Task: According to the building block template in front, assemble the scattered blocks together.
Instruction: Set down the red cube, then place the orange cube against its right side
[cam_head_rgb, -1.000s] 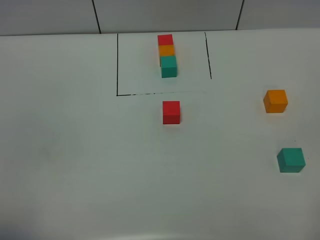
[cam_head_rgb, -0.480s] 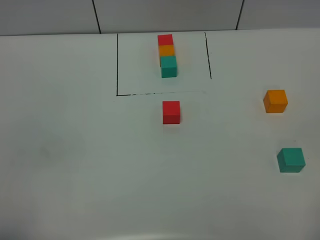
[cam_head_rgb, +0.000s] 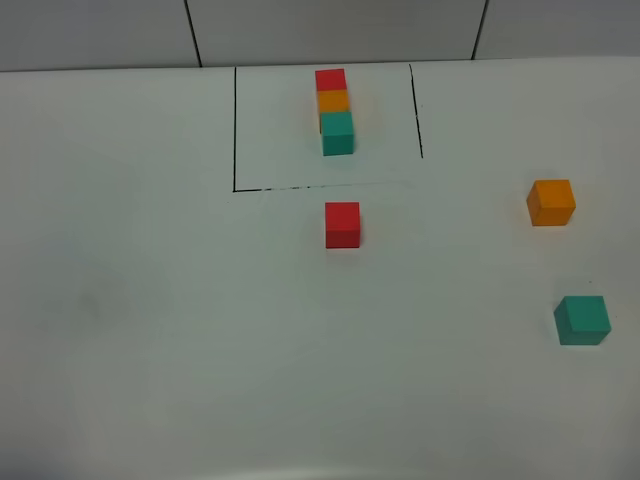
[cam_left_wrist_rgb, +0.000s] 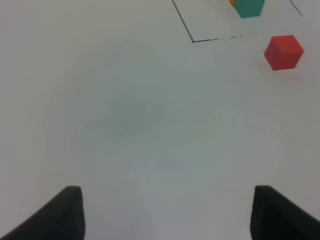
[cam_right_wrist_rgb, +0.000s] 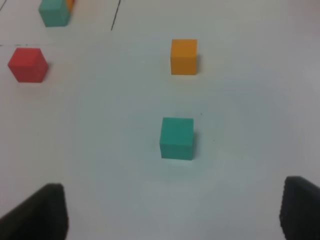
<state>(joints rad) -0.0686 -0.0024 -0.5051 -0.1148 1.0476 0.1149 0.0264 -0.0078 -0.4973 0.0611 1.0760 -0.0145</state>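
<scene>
Overhead view: a white table is carrying a black marked frame. The template, a joined row of red, orange and teal cubes, is lying inside the frame, with its red end farthest from the camera and its teal end nearest. The red cube is sitting just outside the frame's near line, in line with the template. The orange cube is sitting well off to the right. The teal cube is sitting nearer the camera than the orange one and apart from it. Left wrist view: the left gripper is facing bare table, its two dark fingers standing wide apart and gripping nothing. The red cube is sitting well ahead of it, near the frame's corner. Right wrist view: the right gripper is also holding its fingers spread wide with nothing between them. The teal cube is sitting ahead of the gripper, untouched. The orange cube is sitting beyond the teal one and apart from it. The red cube is sitting off to one side.
</scene>
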